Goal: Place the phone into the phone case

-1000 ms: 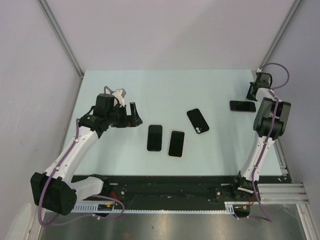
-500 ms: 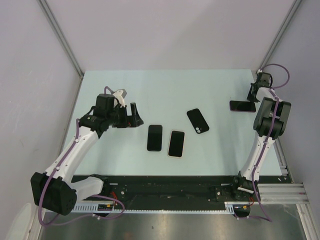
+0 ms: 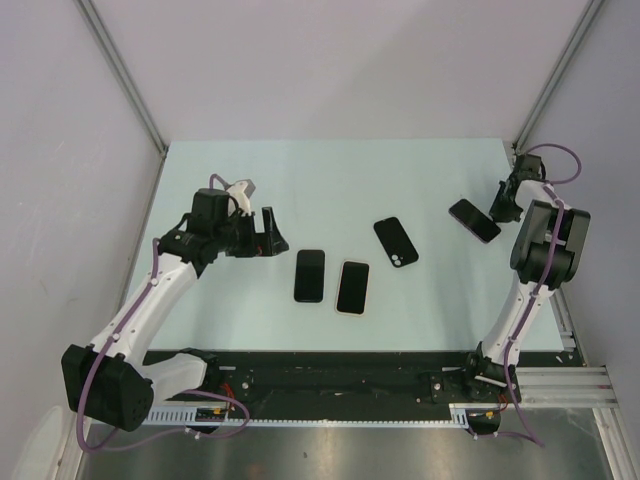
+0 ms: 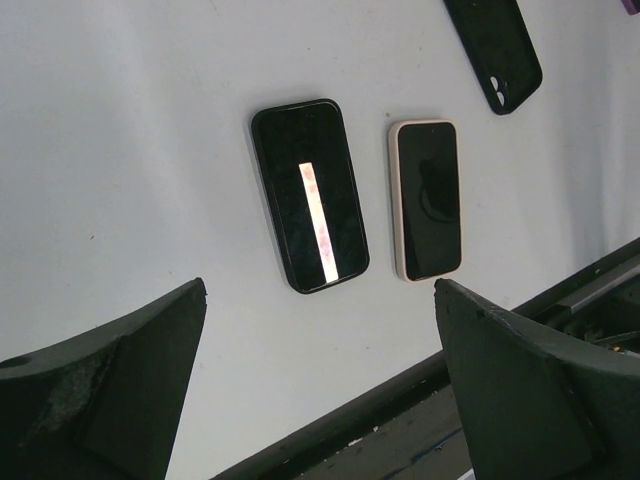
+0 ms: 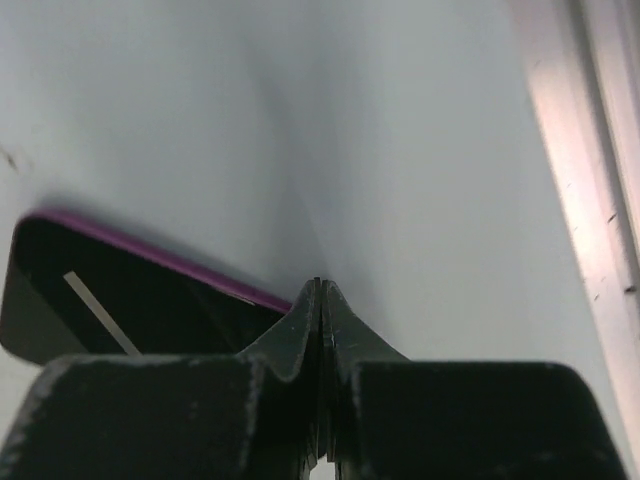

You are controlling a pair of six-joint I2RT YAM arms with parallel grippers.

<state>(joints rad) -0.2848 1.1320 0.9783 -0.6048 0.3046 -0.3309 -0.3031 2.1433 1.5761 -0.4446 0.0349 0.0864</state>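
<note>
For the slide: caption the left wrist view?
Open left end effector facing black phone and pale-edged phone; phone case beyond.

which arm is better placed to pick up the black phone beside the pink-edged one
Left. The left gripper, open, hovers just left of the black phone, which shows between its fingers in the wrist view. The right gripper is shut, far off at the purple phone.

- The pale mint bench [image 3: 330, 170] lies under the left gripper [image 3: 268, 232] and the right gripper [image 3: 498, 207], matte and evenly lit.
- Beyond both grippers rises a plain grey back wall [image 3: 340, 60].
- A slanting metal post [image 3: 120, 70] stands far outside the left gripper.
- A silver rail [image 3: 563, 310] runs just outside the right gripper.
- Nearer than both grippers is a black strip [image 3: 340, 375], then a brushed metal plate [image 3: 350, 450].
</note>
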